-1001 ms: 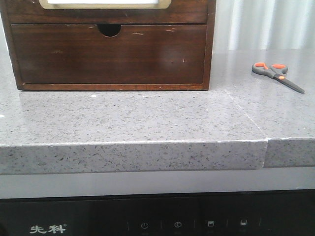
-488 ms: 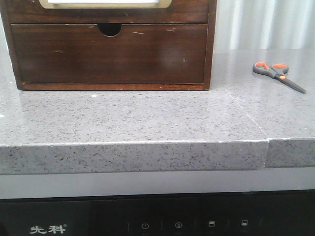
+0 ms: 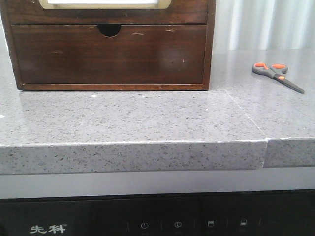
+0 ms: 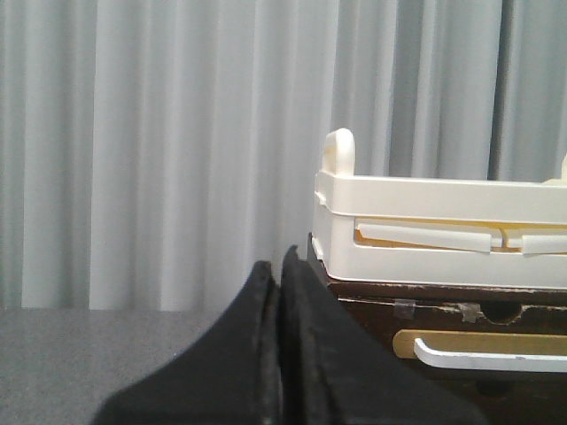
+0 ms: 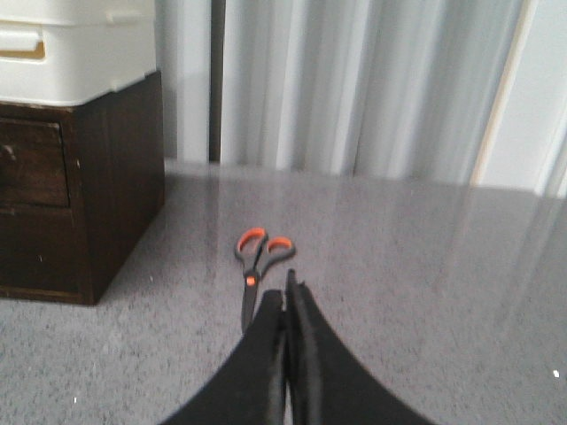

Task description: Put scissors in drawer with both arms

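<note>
The scissors (image 3: pixel 275 73) lie flat on the grey counter to the right of the wooden cabinet, orange-lined loops towards it. The drawer (image 3: pixel 189 14) with the brass frame shows only as a strip along the front view's top edge and is closed. It also shows in the left wrist view (image 4: pixel 372 323). My right gripper (image 5: pixel 288 297) is shut and empty, low over the counter just short of the scissors (image 5: pixel 257 261), whose blade tips show just left of the fingers. My left gripper (image 4: pixel 279 266) is shut and empty beside the cabinet's upper part. Neither gripper shows in the front view.
The plain notched drawer (image 3: pixel 108 56) fills the cabinet's lower part and is closed. A white plastic box (image 4: pixel 443 221) sits on top of the cabinet, also seen in the right wrist view (image 5: pixel 71 53). Grey curtains hang behind. The counter's front edge (image 3: pixel 133 155) runs below.
</note>
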